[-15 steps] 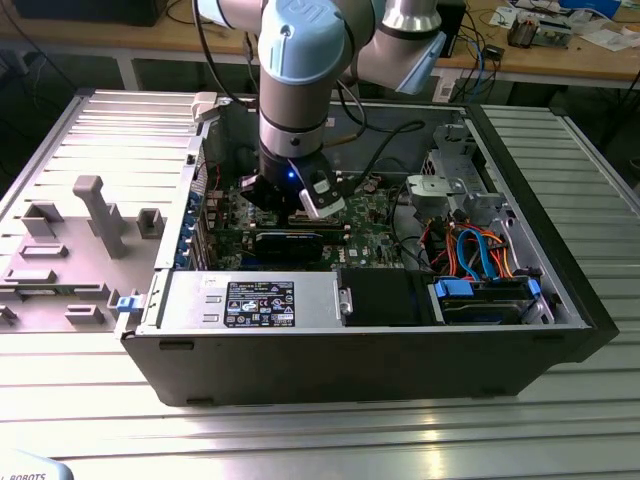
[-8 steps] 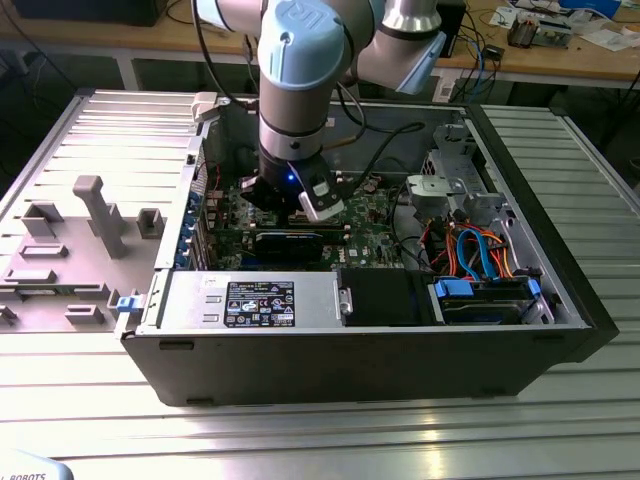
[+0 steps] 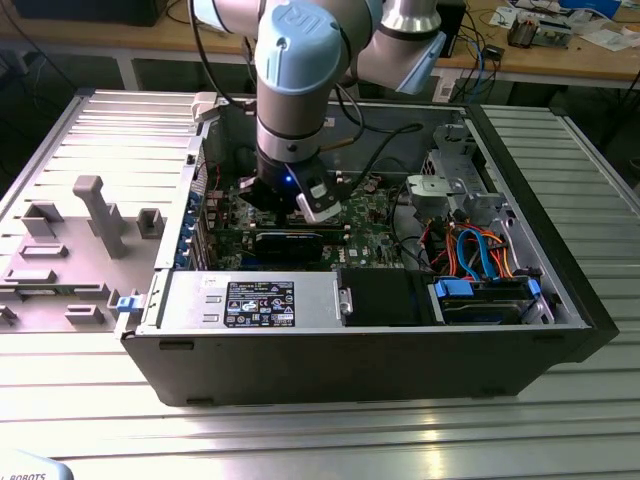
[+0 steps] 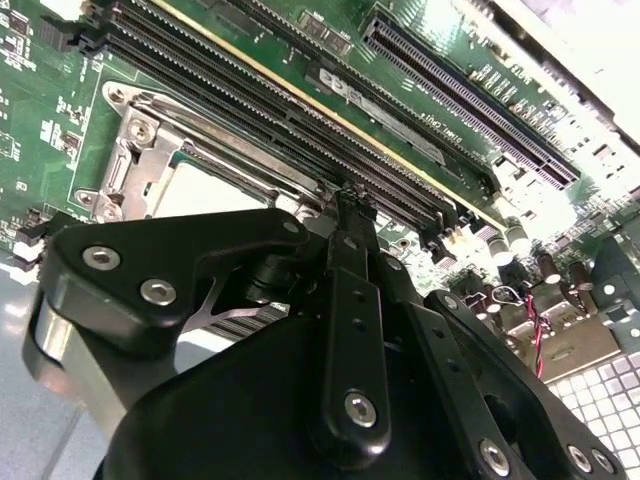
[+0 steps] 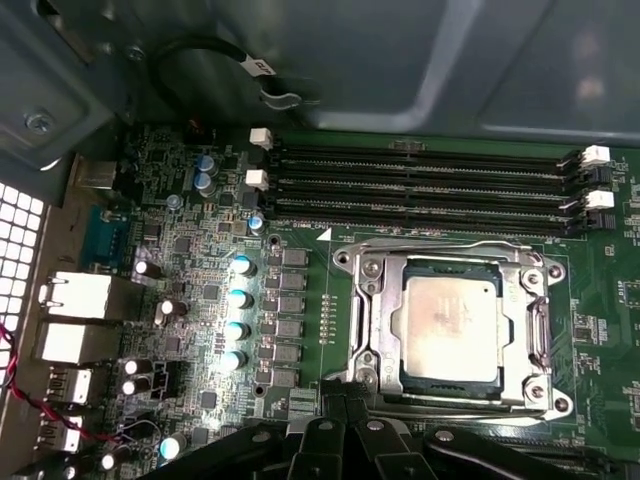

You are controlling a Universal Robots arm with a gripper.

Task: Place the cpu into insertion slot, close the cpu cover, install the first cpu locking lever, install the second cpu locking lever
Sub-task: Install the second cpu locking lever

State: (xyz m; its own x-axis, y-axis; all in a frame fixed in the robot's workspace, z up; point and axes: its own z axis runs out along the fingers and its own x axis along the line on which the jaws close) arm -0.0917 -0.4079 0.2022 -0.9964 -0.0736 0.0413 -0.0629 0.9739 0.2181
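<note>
One open black computer case (image 3: 300, 370) lies flat on the ribbed metal counter (image 3: 330, 440), its green motherboard (image 5: 190, 300) facing up. Over the board hangs the black pincer (image 4: 345, 205), closed. The thin silvery metal square-frame cpu cover (image 5: 375, 330) lies flat, closed around the small square silver-grey cpu (image 5: 445, 328), seated level in its socket beside long black memory slots (image 5: 420, 190).

Nothing legible from my remote station: the label (image 3: 259, 302) on the case's near side, the board (image 5: 190, 270) and the cpu (image 5: 447, 318) all carry print too fine for me to read.
</note>
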